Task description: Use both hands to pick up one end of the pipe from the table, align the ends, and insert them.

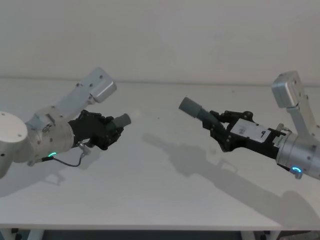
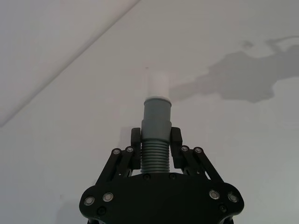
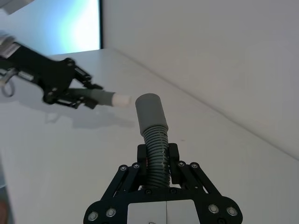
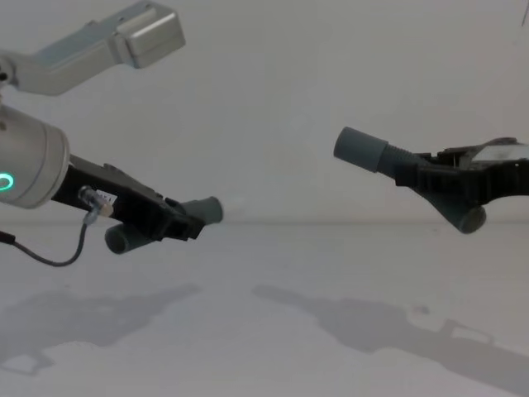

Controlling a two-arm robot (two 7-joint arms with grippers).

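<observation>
Both pipe pieces are held in the air above the white table (image 1: pixel 160 205). My left gripper (image 1: pixel 111 131) is shut on the ribbed body of the left pipe piece (image 1: pixel 121 120), whose end points right and carries a white tip (image 2: pixel 158 84). My right gripper (image 1: pixel 216 127) is shut on the ribbed body of the right pipe piece (image 1: pixel 191 106), its smooth grey cuff (image 3: pixel 151 113) pointing left and up. The two ends face each other with a wide gap between them. In the chest view the left piece (image 4: pixel 210 209) hangs lower than the right cuff (image 4: pixel 361 149).
The table's far edge meets a plain pale wall (image 1: pixel 160 40). Shadows of both arms lie on the tabletop (image 1: pixel 200 165). The front edge of the table (image 1: pixel 150 228) runs along the bottom of the head view.
</observation>
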